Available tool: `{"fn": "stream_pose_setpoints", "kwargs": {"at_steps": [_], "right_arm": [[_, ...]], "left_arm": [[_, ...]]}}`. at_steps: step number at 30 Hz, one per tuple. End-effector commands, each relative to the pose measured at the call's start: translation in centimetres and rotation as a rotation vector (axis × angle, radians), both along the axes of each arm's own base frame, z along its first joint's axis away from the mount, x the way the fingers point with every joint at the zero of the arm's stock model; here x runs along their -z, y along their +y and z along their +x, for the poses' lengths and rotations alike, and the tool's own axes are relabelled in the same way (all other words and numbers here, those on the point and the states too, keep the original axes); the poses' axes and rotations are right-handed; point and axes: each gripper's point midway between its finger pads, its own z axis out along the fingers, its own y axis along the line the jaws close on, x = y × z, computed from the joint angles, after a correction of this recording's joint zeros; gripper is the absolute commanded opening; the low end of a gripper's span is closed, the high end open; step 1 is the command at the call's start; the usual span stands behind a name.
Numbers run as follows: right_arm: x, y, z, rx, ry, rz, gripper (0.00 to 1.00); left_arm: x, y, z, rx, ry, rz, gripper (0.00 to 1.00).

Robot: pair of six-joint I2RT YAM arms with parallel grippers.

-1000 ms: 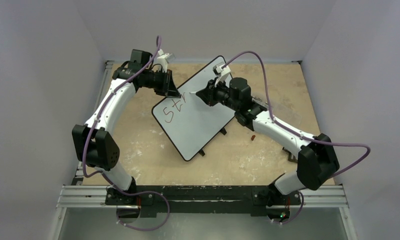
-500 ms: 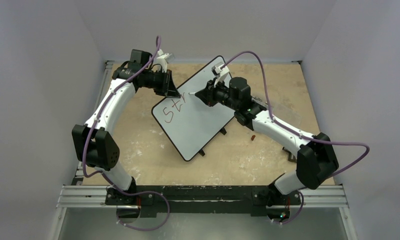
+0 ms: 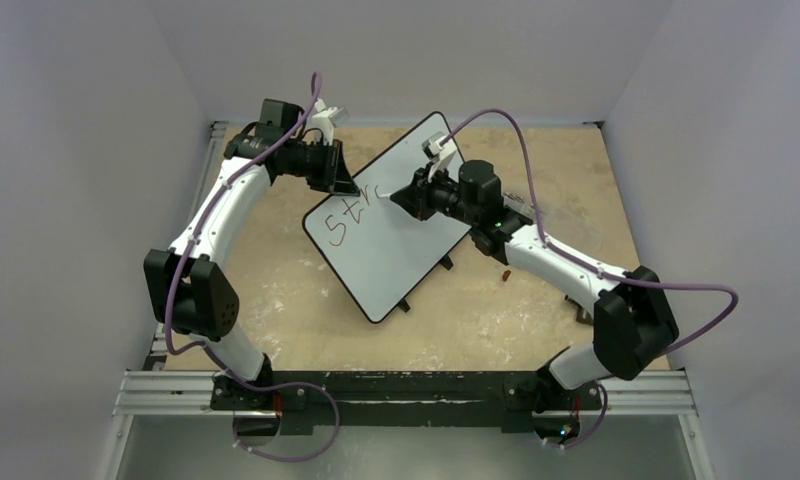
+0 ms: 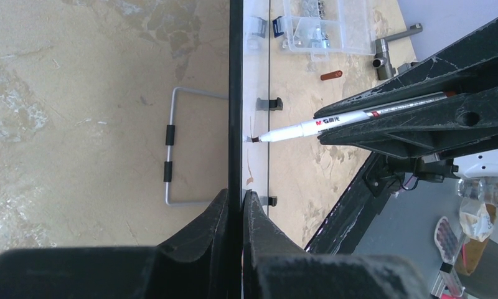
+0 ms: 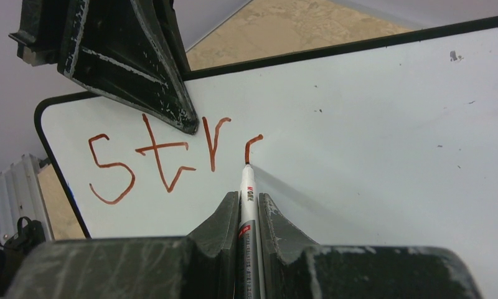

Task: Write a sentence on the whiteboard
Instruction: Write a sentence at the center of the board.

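- The left gripper is clamped shut on the thin black rim of the whiteboard, close to its far left corner. To my eye that is the sensible place to hold it, on the edge and clear of the writing face.
- The whiteboard sits slanted in the middle of the table, between the 2 arms. I would guess it is light, stiff and flat. Its face looks slick, so ink would smear if brushed, and the board would likely slide or rock under the pen unless braced.
- The sentence reads "Str" in reddish-brown, 3 letters plus a hooked stroke beginning a 4th, all near the board's left end. Most of the face is bare, so I judge the writing is at an early stage.
- The marker has its tip touching the board at the foot of that hooked stroke. It looks slim, hard and smooth, and a grip low on the barrel should stop it twisting.
- The right gripper is closed around the marker's barrel, 1 finger on each side.
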Motion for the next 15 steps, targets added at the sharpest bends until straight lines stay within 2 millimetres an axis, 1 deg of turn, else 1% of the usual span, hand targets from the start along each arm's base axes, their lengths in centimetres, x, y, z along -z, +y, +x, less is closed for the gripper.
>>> {"fn": "stream_pose_setpoints", "kwargs": {"at_steps": [1,7,9,15], "right_arm": [[1.5,-1.2,-0.2,0.037,0.011,-0.048,0.00],[0.0,-1.9,0.9,0.107,-0.015,-0.047,0.00],[-0.5,-1.8,1.3,0.121,-0.021,-0.045,0.00],[-1.4,-1.6,2.4,0.146,-0.026,-0.049,0.00]], "left_arm": [[-4.7,-0.3,0.5,0.042,-0.205,-0.036,0.00],[-4.7,-0.3,0.5,0.043,-0.205,-0.037,0.00],[-4.7,-0.3,0.5,0.042,-0.206,-0.037,0.00],[-4.8,-0.3,0.4,0.045,-0.206,-0.039,0.00]]}}
